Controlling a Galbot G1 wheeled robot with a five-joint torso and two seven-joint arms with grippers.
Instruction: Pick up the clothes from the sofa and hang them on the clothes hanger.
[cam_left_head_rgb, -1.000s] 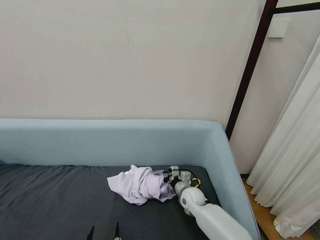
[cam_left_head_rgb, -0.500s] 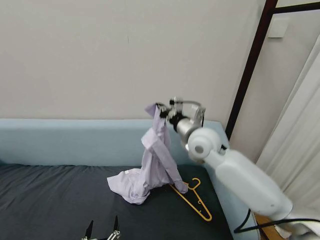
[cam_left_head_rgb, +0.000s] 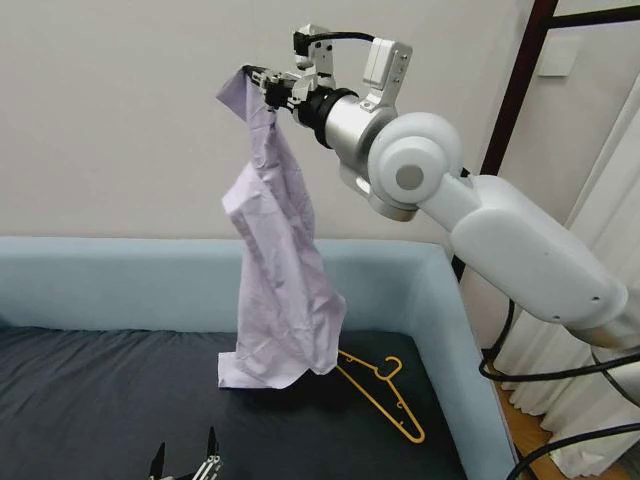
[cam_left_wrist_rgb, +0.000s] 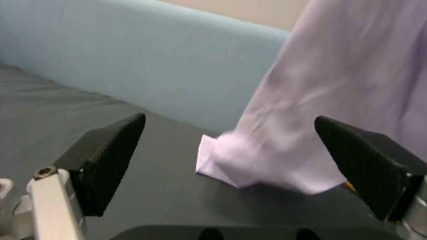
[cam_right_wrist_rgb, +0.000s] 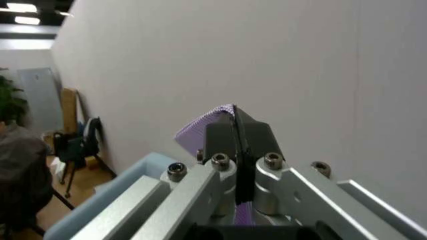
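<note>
A pale lilac shirt (cam_left_head_rgb: 275, 290) hangs full length in the air, its lower hem just touching the dark sofa seat (cam_left_head_rgb: 90, 400). My right gripper (cam_left_head_rgb: 262, 86) is raised high in front of the wall and is shut on the shirt's top; in the right wrist view its fingers (cam_right_wrist_rgb: 235, 131) pinch the shirt's fabric (cam_right_wrist_rgb: 203, 125). A yellow clothes hanger (cam_left_head_rgb: 385, 395) lies flat on the seat, right of the shirt. My left gripper (cam_left_head_rgb: 185, 462) sits low near the seat's front, open, with the shirt's hem (cam_left_wrist_rgb: 267, 165) ahead of its fingers (cam_left_wrist_rgb: 110, 155).
The sofa has a light blue backrest (cam_left_head_rgb: 130, 285) and right armrest (cam_left_head_rgb: 455, 350). A plain wall stands behind. A dark door frame (cam_left_head_rgb: 505, 120) and white curtains (cam_left_head_rgb: 590, 330) are to the right of the sofa.
My right arm has risen from the seat to well above the backrest, lifting the shirt from a crumpled heap to hanging stretched out. The hanger came into view underneath.
</note>
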